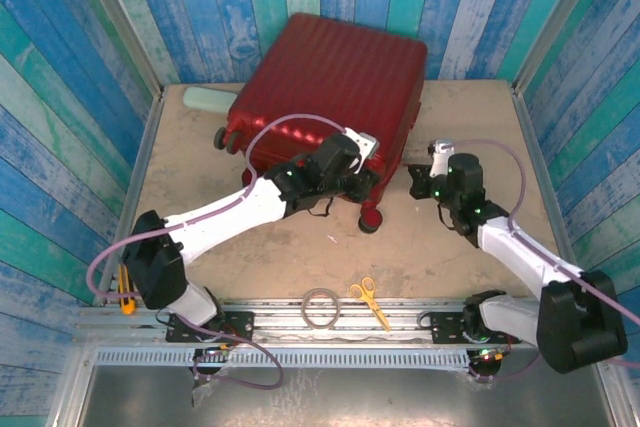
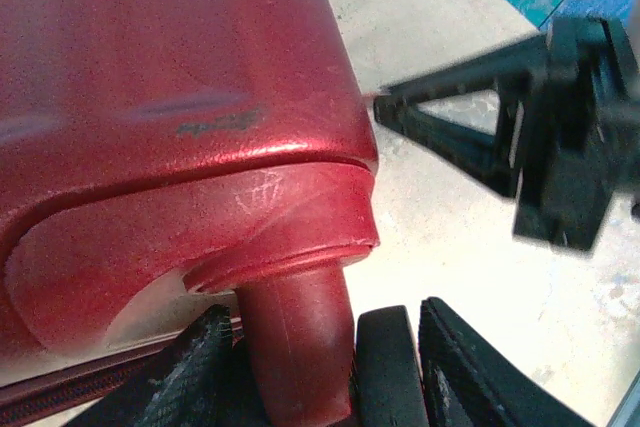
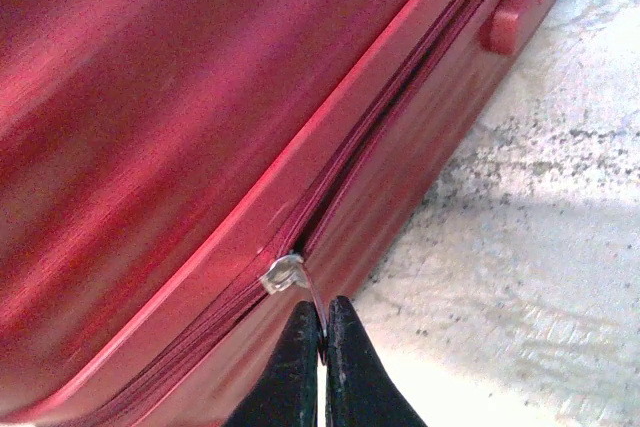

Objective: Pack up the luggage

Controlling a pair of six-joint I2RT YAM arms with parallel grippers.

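Luggage [image 3: 180,97] cropped in both wrist views, zip pull [image 3: 284,274] tip hidden between jaws, distant right gripper [image 2: 400,112] blurred.

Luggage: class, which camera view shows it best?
Top external: almost the whole red luggage fits in frame. Left wrist shows a corner with its wheel post; right wrist, a stretch of zipper seam.

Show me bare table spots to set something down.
Free: bare tabletop between the glossy red hard-shell suitcase and the left wall; the patch between the left arm and right arm, beyond the yellow-handled scissors. Crowded: the suitcase's near right corner, where both jaws work.
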